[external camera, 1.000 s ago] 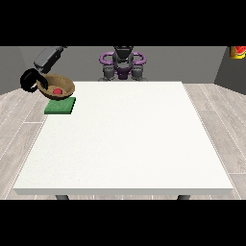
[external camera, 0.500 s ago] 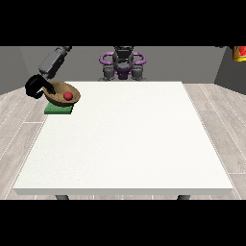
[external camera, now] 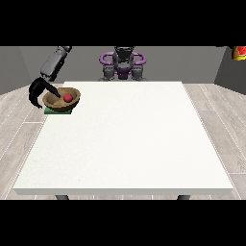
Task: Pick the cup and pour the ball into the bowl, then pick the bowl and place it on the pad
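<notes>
A brown bowl [external camera: 55, 102] rests on a green pad [external camera: 52, 111] at the table's far left edge. Inside the bowl lies a red ball [external camera: 68, 98]. The hand at the view's left [external camera: 36, 92] hangs at the bowl's left rim, with one dark finger [external camera: 54, 89] reaching over the rim into the bowl and the rest of the hand curled down outside it. The cup shows at the top right corner. The other hand is out of sight.
The white table [external camera: 125, 139] spreads wide to the right of the bowl and towards the camera. The robot's torso [external camera: 123, 63] stands behind the far edge. The red and yellow cup [external camera: 239, 53] sits at the top right corner.
The bowl with the ball has tilted back to level and settled onto the green pad. The arm has swung slightly right and the hand has come lower at the rim.
</notes>
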